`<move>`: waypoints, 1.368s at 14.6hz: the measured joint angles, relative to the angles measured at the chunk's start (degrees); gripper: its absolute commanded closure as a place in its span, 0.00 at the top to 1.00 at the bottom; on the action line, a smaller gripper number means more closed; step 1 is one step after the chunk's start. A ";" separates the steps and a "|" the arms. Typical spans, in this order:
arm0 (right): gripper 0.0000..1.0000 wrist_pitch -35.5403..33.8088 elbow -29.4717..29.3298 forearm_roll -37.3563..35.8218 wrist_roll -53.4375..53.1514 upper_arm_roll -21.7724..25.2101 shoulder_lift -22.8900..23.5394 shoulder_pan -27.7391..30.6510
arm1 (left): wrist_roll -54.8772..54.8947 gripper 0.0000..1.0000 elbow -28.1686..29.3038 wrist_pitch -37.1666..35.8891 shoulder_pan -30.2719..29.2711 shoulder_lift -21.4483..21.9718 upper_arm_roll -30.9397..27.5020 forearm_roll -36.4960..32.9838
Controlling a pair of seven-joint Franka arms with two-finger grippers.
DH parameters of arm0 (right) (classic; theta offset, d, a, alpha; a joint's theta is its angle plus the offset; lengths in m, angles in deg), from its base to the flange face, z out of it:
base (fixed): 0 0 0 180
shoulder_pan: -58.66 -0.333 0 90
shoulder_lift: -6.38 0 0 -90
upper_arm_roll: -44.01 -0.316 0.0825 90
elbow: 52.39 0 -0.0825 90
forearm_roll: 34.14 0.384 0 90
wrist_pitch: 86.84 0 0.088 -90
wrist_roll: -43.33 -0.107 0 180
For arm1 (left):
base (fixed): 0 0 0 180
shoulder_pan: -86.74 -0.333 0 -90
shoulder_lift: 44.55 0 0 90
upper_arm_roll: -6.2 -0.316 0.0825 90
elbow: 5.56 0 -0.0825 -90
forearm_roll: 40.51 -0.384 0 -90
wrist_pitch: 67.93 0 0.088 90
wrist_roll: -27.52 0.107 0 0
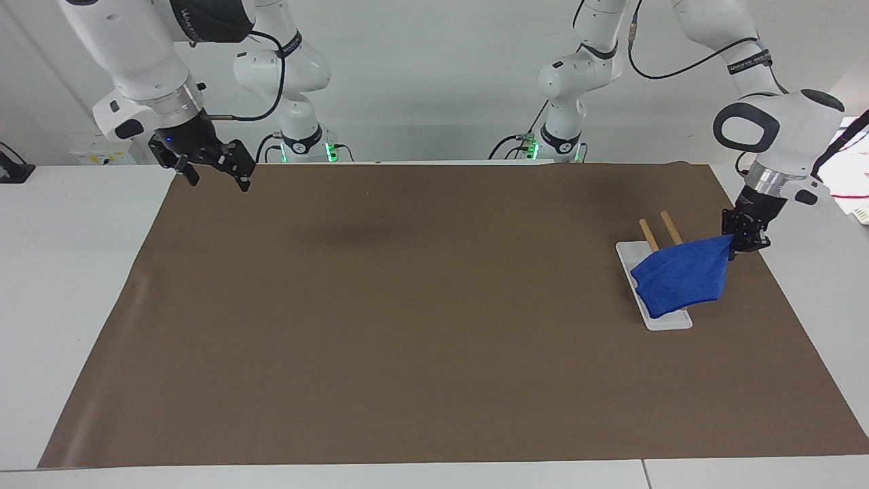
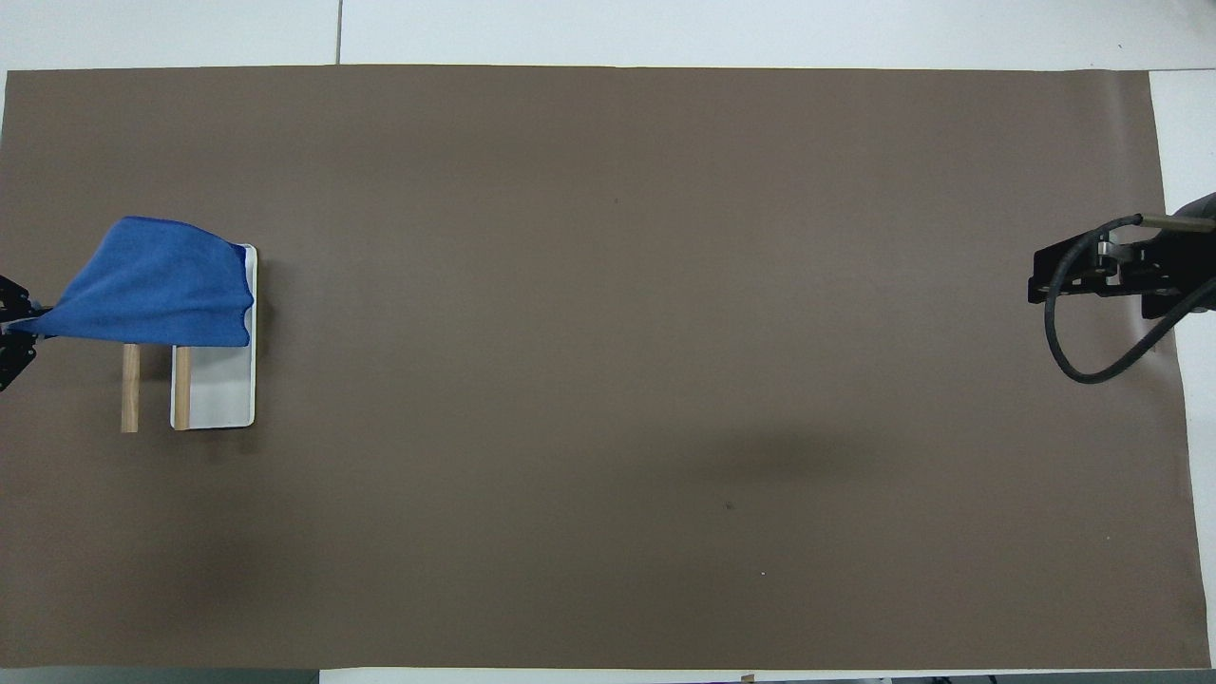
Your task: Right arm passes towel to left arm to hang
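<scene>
Blue towel (image 1: pixel 679 282) drapes over two wooden rods (image 1: pixel 650 235) of a rack with a white base (image 1: pixel 669 321), toward the left arm's end of the brown mat (image 1: pixel 407 305). In the facing view, one corner of the cloth runs up to the left gripper (image 1: pixel 739 246), which sits at that corner beside the rack; whether its fingers are still pinched on the corner I cannot tell. The right gripper (image 1: pixel 214 174) hangs over the mat's edge at the right arm's end (waiting there), its fingers spread apart and holding nothing.

From overhead, the towel (image 2: pixel 157 285) covers the rods' farther ends, its corner stretched out to the left gripper (image 2: pixel 11 323) at the frame's edge. The right gripper (image 2: pixel 1092 275) hangs over the mat's edge with its cable looped below.
</scene>
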State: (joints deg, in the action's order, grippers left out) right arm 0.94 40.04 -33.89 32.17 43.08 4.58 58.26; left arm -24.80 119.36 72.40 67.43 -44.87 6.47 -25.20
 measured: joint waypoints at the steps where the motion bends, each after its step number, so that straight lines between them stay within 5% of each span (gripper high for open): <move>1: 1.00 0.00 0.00 0.00 0.00 0.04 0.00 0.07 | 0.06 1.00 -0.08 0.08 0.00 0.01 0.00 0.00; 8: 1.00 -0.04 0.00 0.00 0.00 0.13 -0.01 0.09 | 2.27 1.00 -8.74 -2.77 1.71 0.39 0.84 -2.18; 14: 1.00 -0.04 0.00 0.00 0.00 0.11 -0.01 0.07 | 4.15 1.00 -15.23 -6.41 11.65 0.05 1.32 -8.71; 20: 1.00 -0.04 0.00 0.00 0.00 0.11 -0.01 0.07 | 18.81 1.00 -18.29 -13.69 20.74 -0.38 1.47 -9.55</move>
State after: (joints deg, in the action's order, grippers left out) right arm 0.91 40.04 -33.89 32.17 43.20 4.57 58.33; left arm -5.99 101.08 58.70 88.17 -45.25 7.94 -34.75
